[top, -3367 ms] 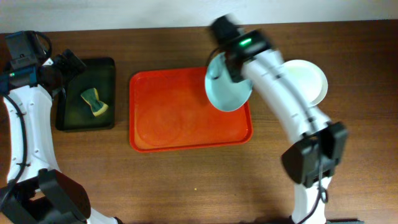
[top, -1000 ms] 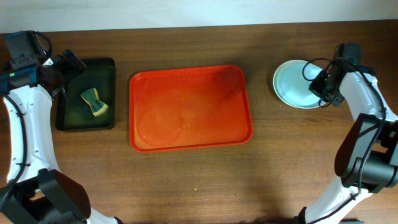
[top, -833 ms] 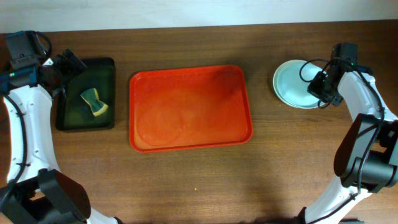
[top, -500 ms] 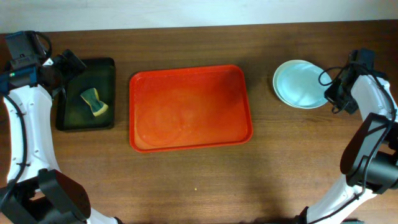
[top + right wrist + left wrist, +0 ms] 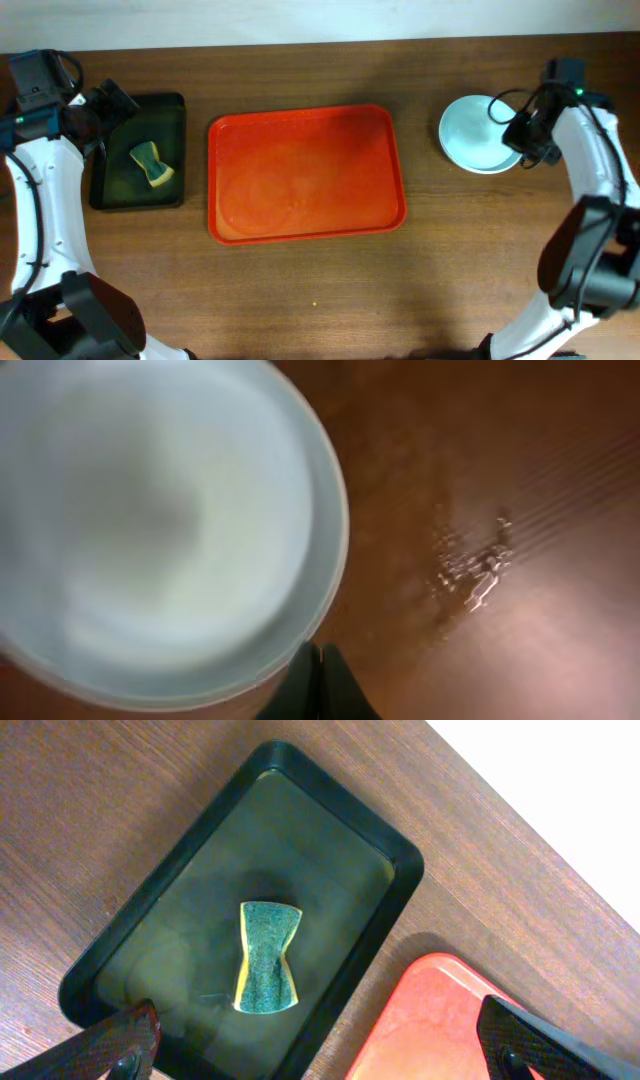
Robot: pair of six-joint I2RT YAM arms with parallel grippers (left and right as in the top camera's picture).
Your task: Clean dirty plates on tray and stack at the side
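The red tray (image 5: 305, 172) lies in the middle of the table with no plates on it; its corner shows in the left wrist view (image 5: 440, 1030). The plates (image 5: 478, 135) sit stacked on the table at the right, the pale blue one on top and the others mostly hidden beneath. The stack takes up the left half of the right wrist view (image 5: 150, 520). My right gripper (image 5: 522, 130) is shut and empty at the stack's right rim, fingers pressed together (image 5: 318, 682). My left gripper (image 5: 108, 103) hangs open and empty over the dark tray (image 5: 325, 1045).
A small dark green-black tray (image 5: 112, 192) stands at the far left and holds a green and yellow sponge (image 5: 151, 165). Both show in the left wrist view, the tray (image 5: 398, 860) and the sponge (image 5: 266, 958). A wet patch (image 5: 475, 575) glistens on the wood beside the stack.
The right gripper carried the pale blue plate from over the tray to the stack at the right and let it go. It has since shifted about at the stack's right rim. The left arm has not moved.
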